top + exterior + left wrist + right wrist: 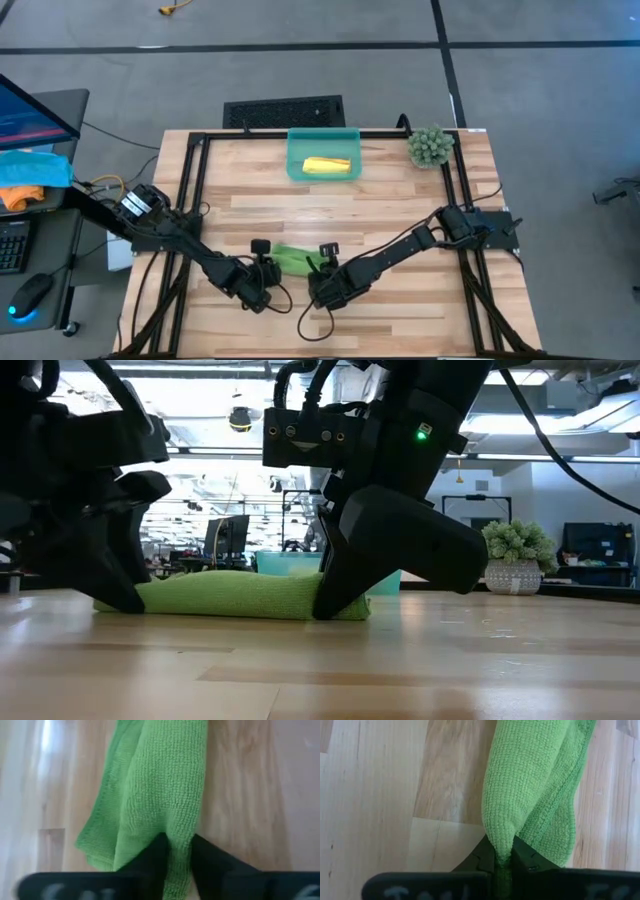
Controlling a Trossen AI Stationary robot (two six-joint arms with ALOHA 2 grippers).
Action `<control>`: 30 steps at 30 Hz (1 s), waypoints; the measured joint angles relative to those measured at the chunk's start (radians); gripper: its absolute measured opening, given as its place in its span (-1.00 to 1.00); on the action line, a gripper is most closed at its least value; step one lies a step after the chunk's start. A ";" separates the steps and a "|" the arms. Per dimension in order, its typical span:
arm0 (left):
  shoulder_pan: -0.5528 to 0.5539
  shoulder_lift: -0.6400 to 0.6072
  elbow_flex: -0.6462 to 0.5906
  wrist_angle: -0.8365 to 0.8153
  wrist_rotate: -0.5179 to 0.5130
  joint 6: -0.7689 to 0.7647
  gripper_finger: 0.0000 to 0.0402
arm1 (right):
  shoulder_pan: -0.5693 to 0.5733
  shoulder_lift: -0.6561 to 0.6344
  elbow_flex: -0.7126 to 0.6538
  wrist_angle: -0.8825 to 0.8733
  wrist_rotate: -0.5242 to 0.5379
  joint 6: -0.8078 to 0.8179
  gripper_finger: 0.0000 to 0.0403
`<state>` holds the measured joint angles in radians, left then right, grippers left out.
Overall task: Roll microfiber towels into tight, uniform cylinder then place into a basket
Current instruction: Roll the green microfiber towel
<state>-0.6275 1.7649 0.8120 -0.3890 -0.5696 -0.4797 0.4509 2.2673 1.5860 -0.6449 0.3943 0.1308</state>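
High view has us pinching the rolled lime green microfiber towel [292, 260] at both ends, left gripper [268, 284] and right gripper [322, 283] clamped on it.

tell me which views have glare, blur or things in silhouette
Low view: both grippers, left and right, are dark silhouettes against bright ceiling lights, pinching the green towel. Left wrist view: glare streaks the table, fingers soft. Right wrist view: towel weave crisp. High view: evenly lit.
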 joint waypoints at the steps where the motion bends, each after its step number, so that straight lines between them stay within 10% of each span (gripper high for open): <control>1: 0.000 0.000 0.000 0.003 0.012 -0.001 -0.73 | 0.001 0.000 0.000 0.000 0.000 0.000 -0.82; 12: 0.039 -0.065 0.069 -0.112 0.255 -0.147 -0.96 | 0.019 0.007 0.055 0.009 -0.045 0.001 -0.82; 30: 0.331 -0.163 0.076 -0.172 0.800 -0.396 -0.95 | 0.006 0.010 0.110 0.065 -0.408 0.071 -0.81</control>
<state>-0.2967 1.6014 0.8882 -0.5614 0.2300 -0.8755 0.4570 2.2776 1.6958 -0.5796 -0.0133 0.2019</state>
